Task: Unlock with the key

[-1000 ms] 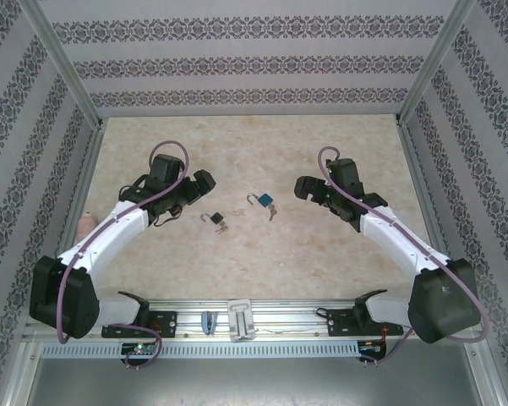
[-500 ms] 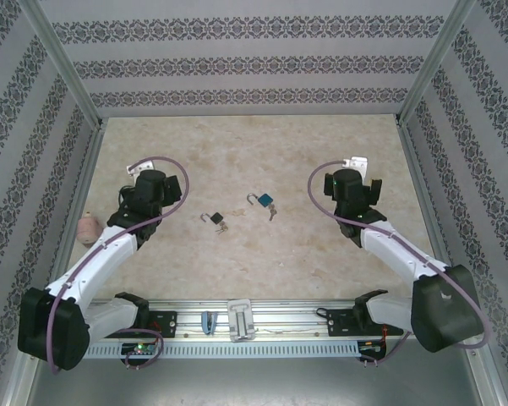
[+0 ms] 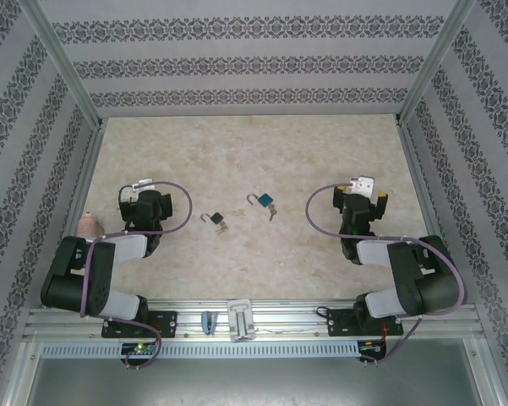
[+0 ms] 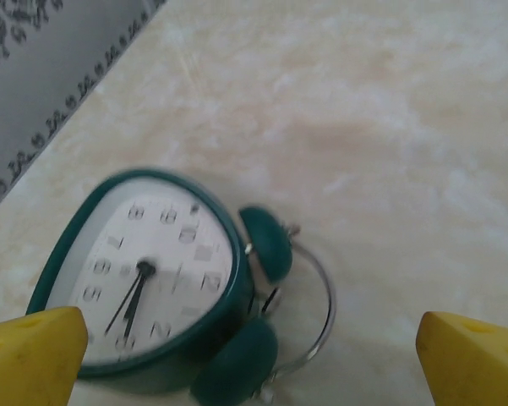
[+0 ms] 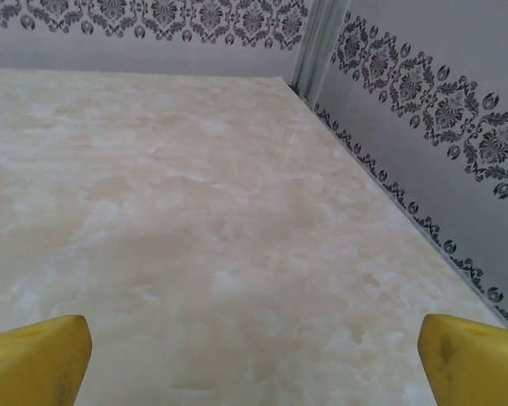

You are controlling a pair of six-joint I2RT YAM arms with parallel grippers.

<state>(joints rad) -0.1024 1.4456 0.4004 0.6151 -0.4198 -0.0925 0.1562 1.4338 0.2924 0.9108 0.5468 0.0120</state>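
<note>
**Both grippers open and off the locks; padlocks loose at mid-tabletop**

Left side: the patterned left wall (image 3: 34, 169) runs close along the edge of the tabletop (image 3: 262, 152). The left arm (image 3: 122, 247) sits tucked near its base. The left gripper (image 4: 254, 359) is spread wide, with yellow fingertips (image 4: 34, 355) at the two lower corners of the wrist view. Under it is a teal alarm clock (image 4: 144, 271), face up toward the camera and tilted, its bells on the right of that view and the wall just beside it.

Centre: a small black padlock (image 3: 211, 218) lies flat on the tabletop, with its keys (image 3: 222, 227) just beside it on the near-right. To its right and a little farther back is a teal padlock (image 3: 264, 200) with its shackle swung open. A key (image 3: 272, 213) lies at its near side; I can't tell if it is in the keyhole. Both locks lie between the arms, well apart from either gripper. The black one is nearer the left arm.

Right side: the right arm (image 3: 380, 252) is tucked likewise. The right gripper (image 5: 254, 359) is spread wide over bare tabletop, facing the far right corner post (image 5: 317, 42) and the right wall (image 5: 423, 110).

Room: bare tabletop lies all round the locks, and the walls are well apart from them. A rail (image 3: 254, 313) runs along the near edge.
</note>
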